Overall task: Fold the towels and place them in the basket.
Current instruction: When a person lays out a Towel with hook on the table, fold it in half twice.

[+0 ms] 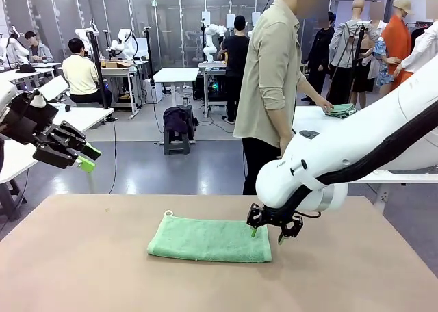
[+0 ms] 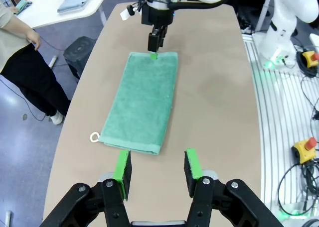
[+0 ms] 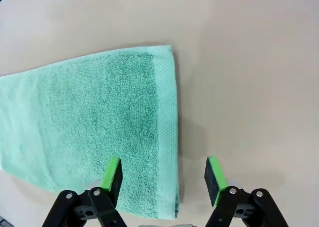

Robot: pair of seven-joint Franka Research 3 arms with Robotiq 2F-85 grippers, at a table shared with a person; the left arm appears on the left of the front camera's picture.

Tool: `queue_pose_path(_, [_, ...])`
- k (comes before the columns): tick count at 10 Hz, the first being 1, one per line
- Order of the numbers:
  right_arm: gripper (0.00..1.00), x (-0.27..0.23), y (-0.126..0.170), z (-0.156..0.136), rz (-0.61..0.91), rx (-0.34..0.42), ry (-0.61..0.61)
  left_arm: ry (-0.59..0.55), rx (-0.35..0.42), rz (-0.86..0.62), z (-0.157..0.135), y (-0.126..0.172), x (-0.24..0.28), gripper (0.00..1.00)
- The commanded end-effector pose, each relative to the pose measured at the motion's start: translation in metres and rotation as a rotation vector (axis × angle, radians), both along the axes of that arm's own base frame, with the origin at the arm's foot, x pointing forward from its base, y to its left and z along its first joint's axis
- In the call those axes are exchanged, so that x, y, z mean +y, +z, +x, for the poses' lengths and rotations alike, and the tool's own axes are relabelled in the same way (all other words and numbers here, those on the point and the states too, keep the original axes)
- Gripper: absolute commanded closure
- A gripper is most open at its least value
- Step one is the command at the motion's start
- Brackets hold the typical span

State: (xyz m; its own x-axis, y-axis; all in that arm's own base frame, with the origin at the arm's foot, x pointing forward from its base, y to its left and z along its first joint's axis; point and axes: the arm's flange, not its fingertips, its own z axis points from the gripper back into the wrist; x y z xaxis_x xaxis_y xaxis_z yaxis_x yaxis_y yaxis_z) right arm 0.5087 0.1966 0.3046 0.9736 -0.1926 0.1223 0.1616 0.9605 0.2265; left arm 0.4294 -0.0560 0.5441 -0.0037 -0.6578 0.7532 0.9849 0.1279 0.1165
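Now: a folded towel (image 1: 209,239) lies flat mid-bench (image 1: 82,271), with the right gripper (image 1: 267,235) at its right end.
That gripper's jaws stand apart, holding nothing, and straddle the towel's short edge. The left gripper (image 1: 89,158) hangs raised over the bench's left part, jaws apart and empty. A person (image 1: 270,86) stands beyond the far edge.

- Towel (image 1: 209,239) is lying flat on table (image 1: 82,257), approx. ctr, long side running L–R; its loop (image 1: 168,213) is sitting at far-L corner.
- R gripper (image 1: 267,235) is hanging at towel's R end, straddling the end edge: one finger over towel, other over bare table.
- L gripper (image 1: 89,159) is hovering high at L, well apart from towel.
- Person (image 1: 270,86) is standing behind table's far edge, R of ctr.
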Motion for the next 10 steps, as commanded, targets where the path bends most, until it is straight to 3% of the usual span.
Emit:
queue_pose_path(1, [0.16,0.014,-0.0042,0.0087,-0.056,-0.023,-0.044,0.0,-0.01,-0.011,-0.0012,0.0012,-0.0009,0.44])
queue_pose_path(2, [0.16,0.0169,-0.0057,0.0095,-0.056,-0.035,-0.036,0.0,-0.01,-0.011,-0.0012,0.0012,-0.0009,0.44])
queue_pose_path(3, [0.31,0.0194,-0.0065,0.0101,-0.059,-0.041,-0.031,0.0,-0.01,-0.011,-0.0012,0.0012,-0.0009,0.44])
queue_pose_path(4, [0.35,0.021,-0.0069,0.0105,-0.056,-0.048,-0.033,0.0,-0.01,-0.011,-0.0012,0.0012,-0.0009,0.44])
queue_pose_path(7, [0.35,0.0226,-0.0084,0.0127,-0.056,-0.055,-0.042,0.0,-0.01,-0.011,-0.0012,0.0012,-0.0009,0.44])
queue_pose_path(8, [0.48,0.0231,-0.0095,0.0131,-0.063,-0.054,-0.047,0.0,-0.01,-0.011,-0.0012,0.0012,-0.0009,0.44])
queue_pose_path(10, [0.48,0.0231,-0.0106,0.0135,-0.083,-0.054,-0.057,0.0,-0.01,-0.011,-0.0012,0.0012,-0.0009,0.44])
